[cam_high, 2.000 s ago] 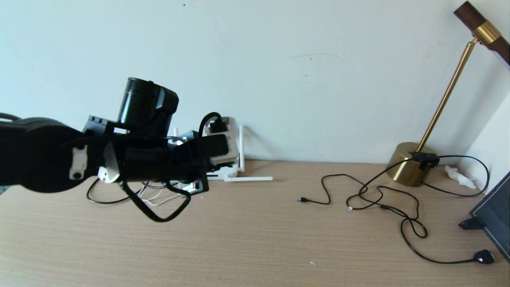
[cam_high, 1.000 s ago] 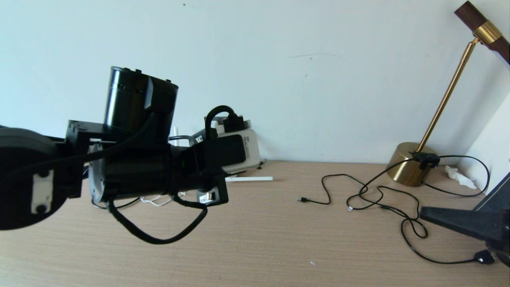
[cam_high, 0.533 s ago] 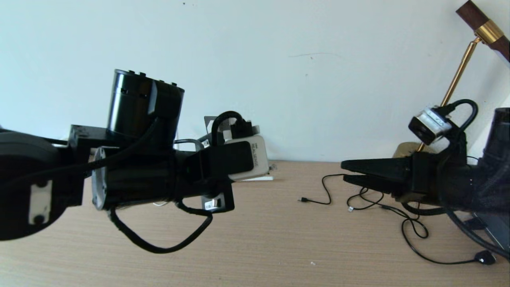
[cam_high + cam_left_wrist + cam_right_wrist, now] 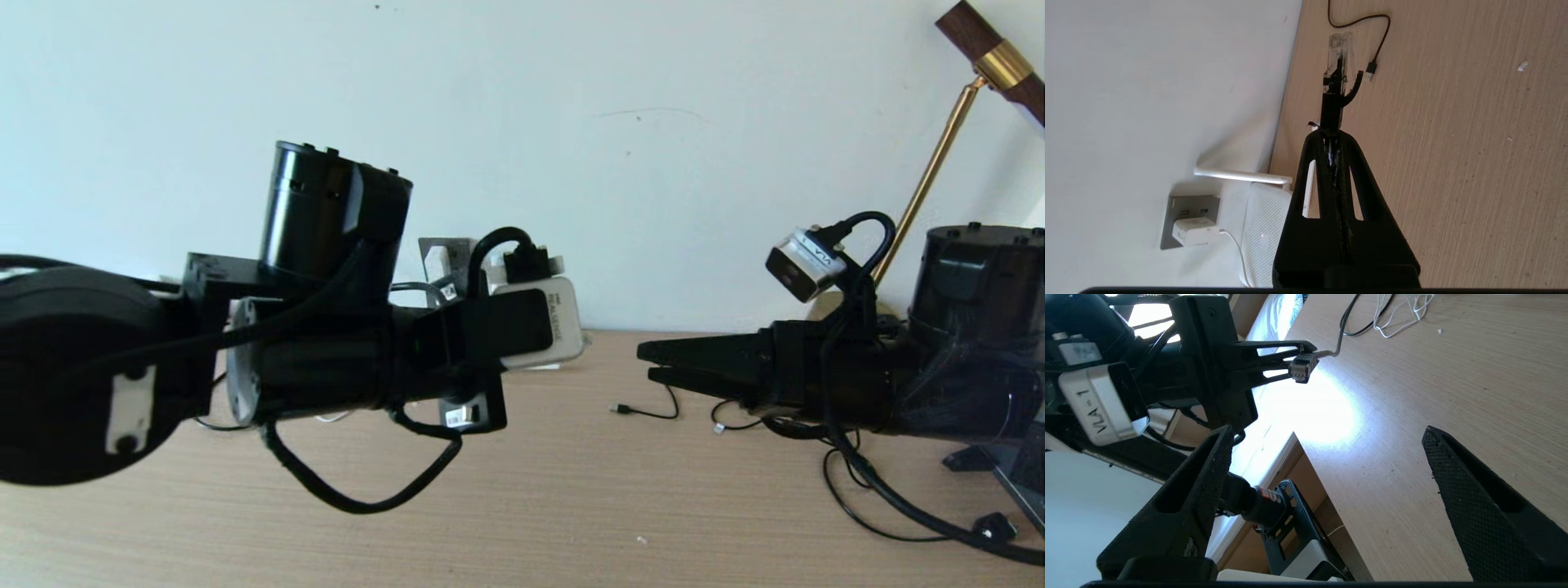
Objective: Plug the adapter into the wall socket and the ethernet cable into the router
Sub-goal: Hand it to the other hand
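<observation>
Left gripper (image 4: 1333, 139) pinches the ethernet cable (image 4: 1336, 77); right gripper (image 4: 1327, 437) spread; adapter (image 4: 1194, 230) sits in wall socket (image 4: 1180, 208).

adapter (image 4: 1194, 230) in wall socket (image 4: 1186, 204); router (image 4: 1263, 232) beside

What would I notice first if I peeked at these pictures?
Two big black robot arms reach toward each other over the wooden desk. The left gripper is shut on the ethernet cable, its clear-tipped plug sticking out, and the right gripper faces it wide open. On the wall, the white adapter sits in the wall socket beside the router.
</observation>
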